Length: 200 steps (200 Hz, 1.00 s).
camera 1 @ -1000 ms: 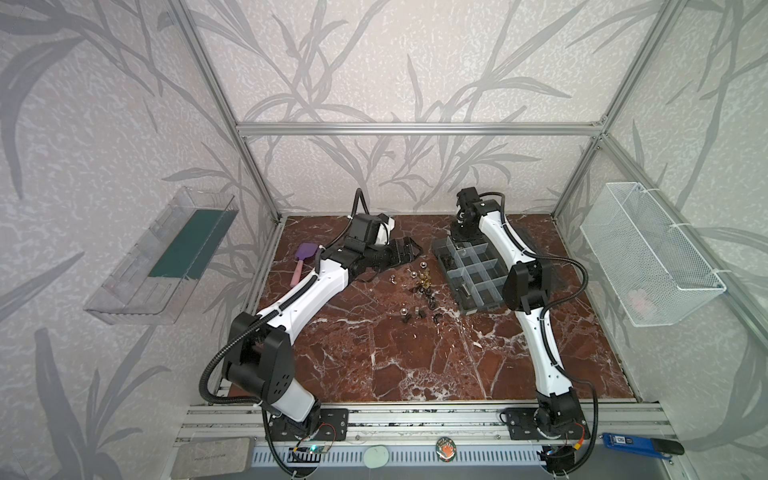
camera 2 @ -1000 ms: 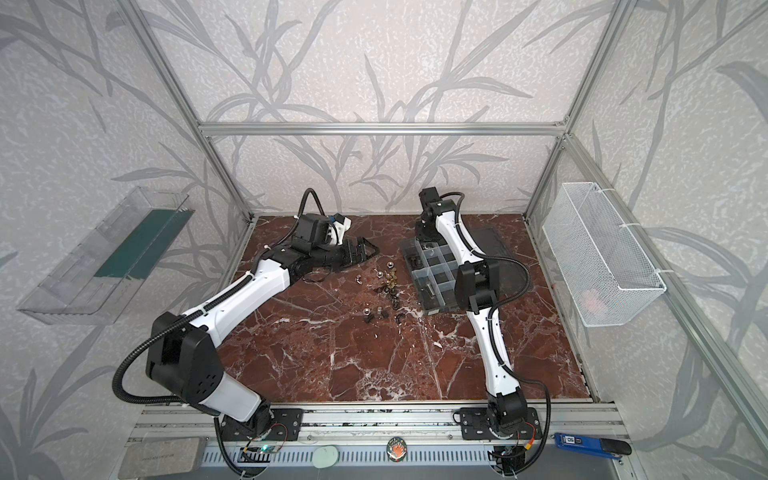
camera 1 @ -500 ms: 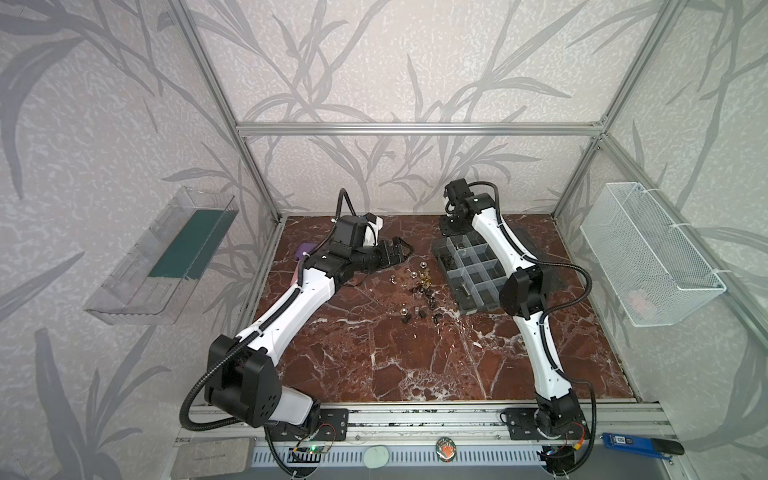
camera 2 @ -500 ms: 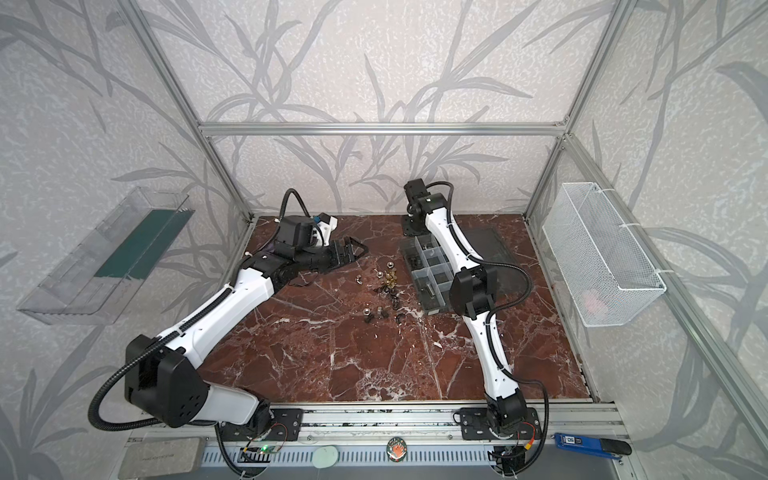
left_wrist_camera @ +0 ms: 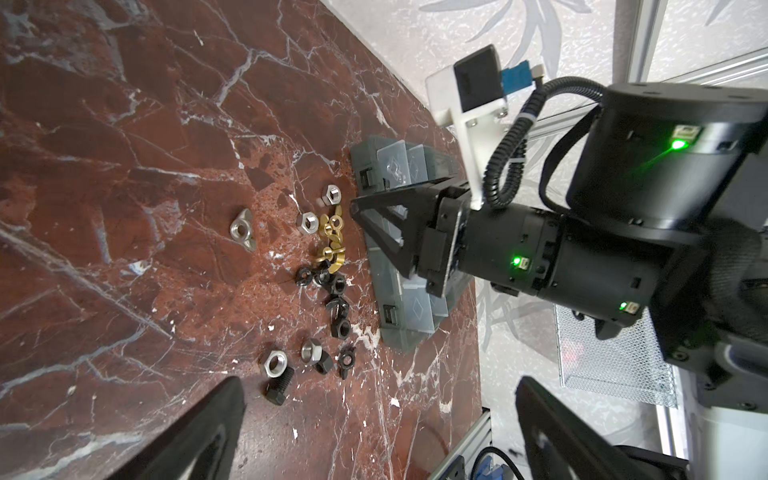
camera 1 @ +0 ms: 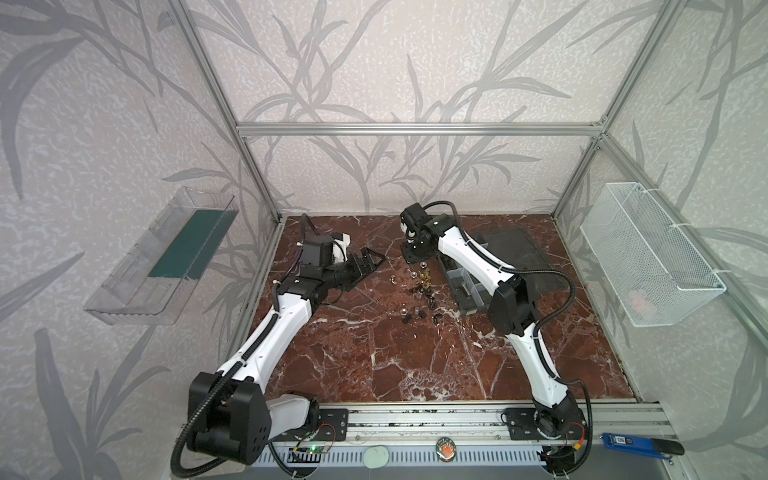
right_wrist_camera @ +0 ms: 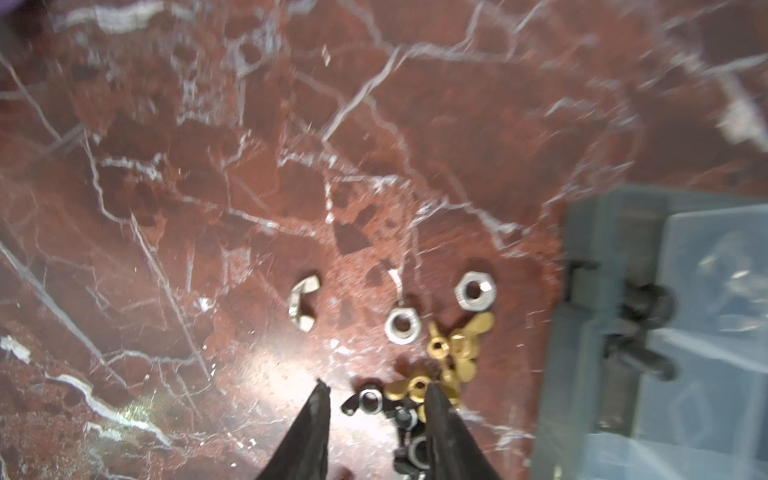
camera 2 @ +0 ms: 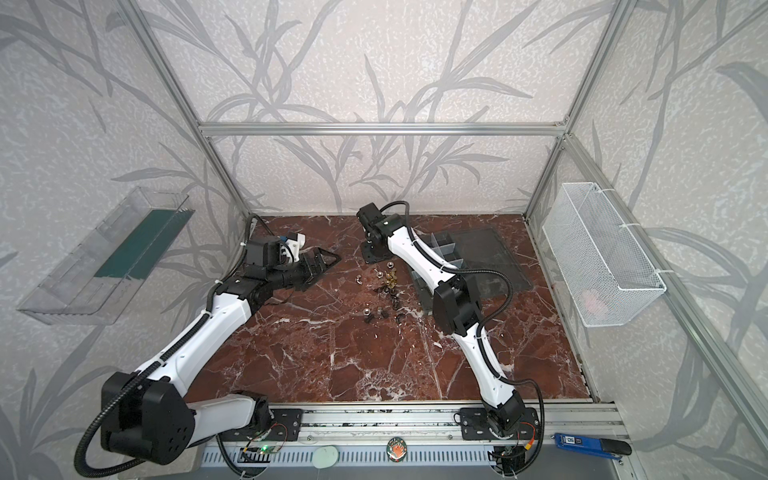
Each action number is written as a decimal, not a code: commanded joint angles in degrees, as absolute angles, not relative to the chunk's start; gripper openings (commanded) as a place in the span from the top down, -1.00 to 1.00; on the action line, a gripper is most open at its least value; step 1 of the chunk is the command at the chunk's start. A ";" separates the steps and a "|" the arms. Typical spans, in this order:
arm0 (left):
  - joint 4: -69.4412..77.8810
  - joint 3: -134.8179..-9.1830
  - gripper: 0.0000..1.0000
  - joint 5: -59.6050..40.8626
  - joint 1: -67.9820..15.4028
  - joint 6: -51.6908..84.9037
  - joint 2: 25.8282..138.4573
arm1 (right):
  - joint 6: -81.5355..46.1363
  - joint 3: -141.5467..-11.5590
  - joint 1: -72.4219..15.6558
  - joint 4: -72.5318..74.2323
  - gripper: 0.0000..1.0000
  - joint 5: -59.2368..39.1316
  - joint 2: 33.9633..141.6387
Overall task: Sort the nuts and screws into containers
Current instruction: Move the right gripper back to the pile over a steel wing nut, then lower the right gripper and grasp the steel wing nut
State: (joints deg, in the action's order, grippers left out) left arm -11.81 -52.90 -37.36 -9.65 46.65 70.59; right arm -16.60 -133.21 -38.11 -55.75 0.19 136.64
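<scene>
The nuts (camera 1: 423,284) and screws (left_wrist_camera: 279,386) lie loose in a small pile on the table (camera 1: 374,365), just left of the box (camera 1: 465,291) in both top views. It holds silver hex nuts (right_wrist_camera: 401,326), a silver wing nut (right_wrist_camera: 304,305), brass wing nuts (right_wrist_camera: 453,353) and black nuts (left_wrist_camera: 334,286), far more nuts than screws. The box stands with its lid (camera 1: 515,249) thrown back flat. The right wrist view shows blurred dark screws (right_wrist_camera: 646,309) in one compartment, so sorting looks begun but mostly undone. A second ago the right pincer (right_wrist_camera: 376,392) hung over the far end of the box. It has since swung off the box to the far end of the pile, with its jaws widening on the way, which most likely means one drop is finished and the next pick is starting. Meanwhile the left pincer (left_wrist_camera: 378,380) has drawn back from the pile toward the left wall, leaving the right arm room. The right pincer now stands part open and holds nothing. Its tips are well above the table, with the black and brass nuts below them. Neither finger touches a nut. The left pincer is spread wide, empty and touching nothing.
</scene>
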 commanded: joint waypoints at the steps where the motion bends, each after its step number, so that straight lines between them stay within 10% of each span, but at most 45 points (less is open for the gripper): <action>1: -7.69 -50.30 -0.99 -40.80 -8.12 50.27 68.52 | -20.57 -132.49 -39.58 -52.88 0.25 -2.00 137.43; 200: -4.83 -45.48 -0.99 -43.68 -4.18 52.25 68.12 | -27.04 -138.90 -42.30 -50.36 0.41 -6.85 150.65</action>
